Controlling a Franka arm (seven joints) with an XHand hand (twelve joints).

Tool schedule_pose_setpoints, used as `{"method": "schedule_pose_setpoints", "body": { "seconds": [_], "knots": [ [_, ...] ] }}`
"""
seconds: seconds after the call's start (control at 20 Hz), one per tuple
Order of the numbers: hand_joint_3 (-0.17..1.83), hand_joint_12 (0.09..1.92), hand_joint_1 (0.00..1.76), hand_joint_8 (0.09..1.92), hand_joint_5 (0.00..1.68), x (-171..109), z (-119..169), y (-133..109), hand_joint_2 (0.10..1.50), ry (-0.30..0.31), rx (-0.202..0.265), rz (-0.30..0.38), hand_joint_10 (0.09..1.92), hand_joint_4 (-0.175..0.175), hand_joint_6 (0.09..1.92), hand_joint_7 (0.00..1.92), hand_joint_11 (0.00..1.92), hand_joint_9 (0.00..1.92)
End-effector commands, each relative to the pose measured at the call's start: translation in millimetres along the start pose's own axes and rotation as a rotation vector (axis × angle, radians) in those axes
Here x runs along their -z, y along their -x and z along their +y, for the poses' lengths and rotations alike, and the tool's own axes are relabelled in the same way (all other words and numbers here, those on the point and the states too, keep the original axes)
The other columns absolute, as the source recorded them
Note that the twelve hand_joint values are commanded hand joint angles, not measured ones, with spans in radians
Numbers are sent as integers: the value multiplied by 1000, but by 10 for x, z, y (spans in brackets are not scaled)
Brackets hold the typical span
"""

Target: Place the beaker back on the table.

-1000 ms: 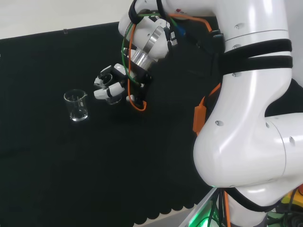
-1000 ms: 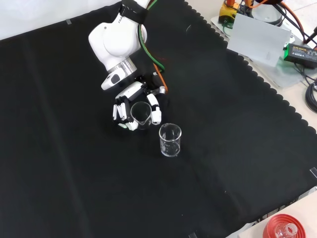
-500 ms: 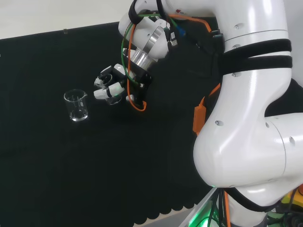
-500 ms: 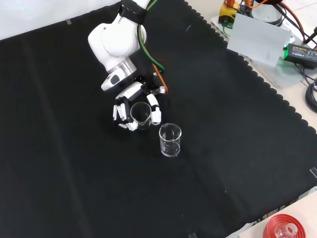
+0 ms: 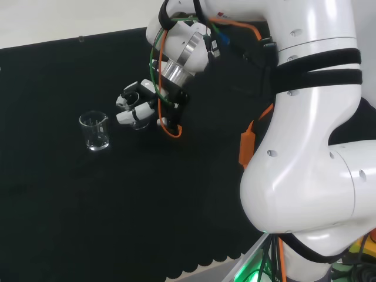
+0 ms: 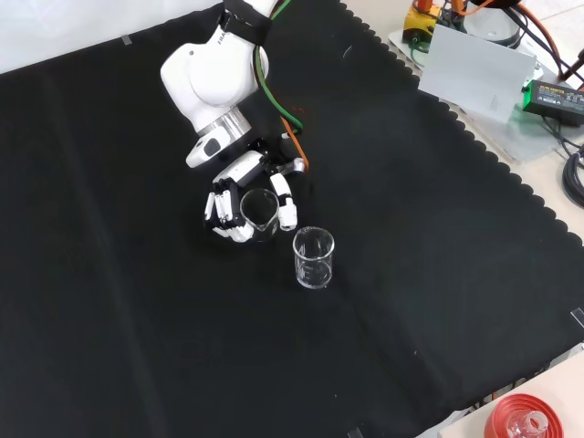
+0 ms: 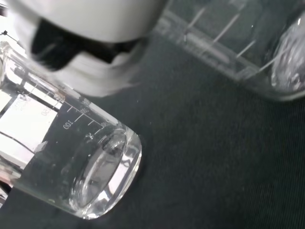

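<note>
Item, for your log: hand (image 6: 239,196), fingers curled round a clear beaker (image 6: 258,210), held near mid-cloth (image 6: 438,274) in your front view. Second beaker (image 6: 313,258) stands upright just beside it, at the hand's four o'clock, apart from the fingers.

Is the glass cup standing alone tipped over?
No, upright. The free beaker stands on its base on the cloth, open mouth facing up.

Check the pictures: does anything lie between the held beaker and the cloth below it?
Nothing visible does. The hand holds the beaker over bare black cloth; the second beaker stands apart, beside it in the front view.
</note>
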State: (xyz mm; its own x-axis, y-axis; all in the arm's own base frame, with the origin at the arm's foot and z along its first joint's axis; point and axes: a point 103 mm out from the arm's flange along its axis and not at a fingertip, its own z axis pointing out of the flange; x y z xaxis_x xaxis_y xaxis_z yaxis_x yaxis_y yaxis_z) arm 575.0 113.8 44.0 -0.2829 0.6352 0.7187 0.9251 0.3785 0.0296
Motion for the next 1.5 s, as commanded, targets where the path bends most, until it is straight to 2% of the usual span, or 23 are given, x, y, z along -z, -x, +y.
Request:
{"method": "schedule_pose_setpoints", "body": {
  "seconds": [0.05,0.1,0.15,0.2,0.35,0.95,1.5],
  "knots": [
    [649,1271,1078,87,782,-76,-114,192,560,-141,-13,-203,544,7,894,1088,448,859],
    [665,1281,1069,87,759,-99,-100,147,548,-109,-20,-187,557,6,902,1073,427,840],
    [675,1287,1063,87,740,-70,-91,117,541,-66,-9,-111,565,3,905,1060,412,825],
    [681,1290,1058,87,723,-49,-96,125,537,-47,-4,-71,570,1,905,1046,399,813],
    [690,1294,1048,87,679,-23,-110,116,531,-35,-6,-26,576,-7,899,1017,375,787],
    [705,1310,1012,87,506,68,-140,114,508,-26,-6,-12,595,-33,849,948,319,729],
    [685,1346,959,87,393,162,-115,3,489,-44,-12,-50,637,-50,693,874,200,636]
  ]
}}
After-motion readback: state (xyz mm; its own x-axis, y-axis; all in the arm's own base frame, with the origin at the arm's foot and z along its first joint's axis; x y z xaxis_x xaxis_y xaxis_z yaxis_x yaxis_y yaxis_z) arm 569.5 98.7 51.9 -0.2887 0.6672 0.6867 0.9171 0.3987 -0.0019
